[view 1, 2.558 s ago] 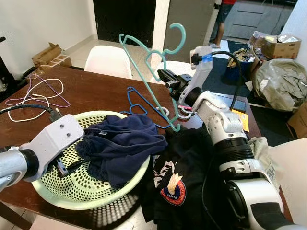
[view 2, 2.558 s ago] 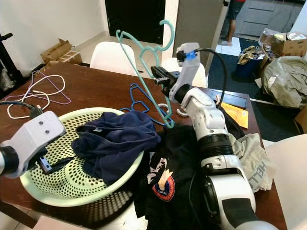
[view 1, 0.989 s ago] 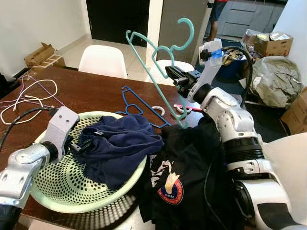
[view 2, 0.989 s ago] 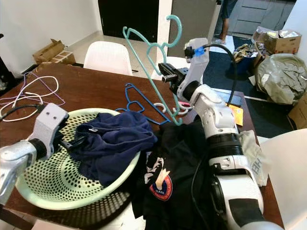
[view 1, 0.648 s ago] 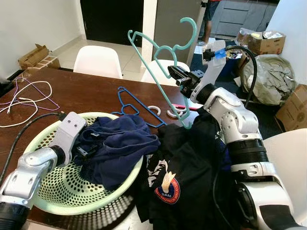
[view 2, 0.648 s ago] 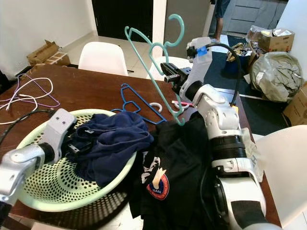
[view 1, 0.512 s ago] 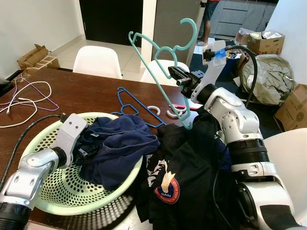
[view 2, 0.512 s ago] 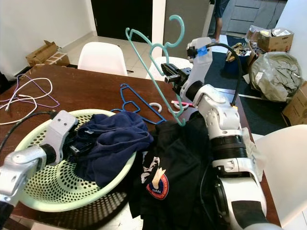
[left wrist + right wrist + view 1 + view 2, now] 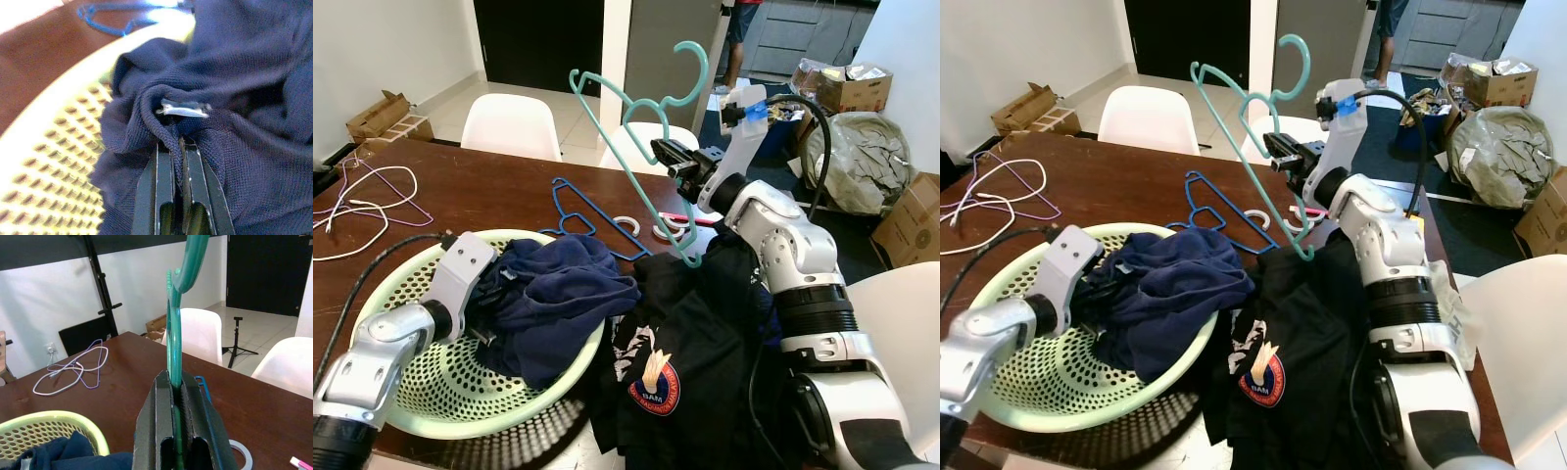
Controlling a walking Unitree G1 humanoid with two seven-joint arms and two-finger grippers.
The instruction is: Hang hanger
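Observation:
A teal plastic hanger (image 9: 628, 122) is held up in the air over the far side of the brown table (image 9: 489, 191), hook uppermost. My right gripper (image 9: 668, 157) is shut on its rim; in the right wrist view the fingers (image 9: 161, 396) clamp the teal hanger (image 9: 173, 338) edge-on. My left gripper (image 9: 489, 294) reaches into the pale green basket (image 9: 421, 406). In the left wrist view it (image 9: 179, 144) is shut on a fold of the navy garment (image 9: 234, 73), which lies heaped in the basket (image 9: 563, 294).
A blue hanger (image 9: 592, 211) and two tape rolls (image 9: 628, 226) lie on the table behind the basket. A black garment with an emblem (image 9: 690, 338) drapes over the near edge. Cables (image 9: 362, 201) lie far left. White chairs (image 9: 509, 127) stand beyond; a person (image 9: 742, 29) is far back.
My left gripper has pushed further into the basket and closed on a fold of the navy garment. The right gripper still holds the teal hanger aloft, shifted slightly left.

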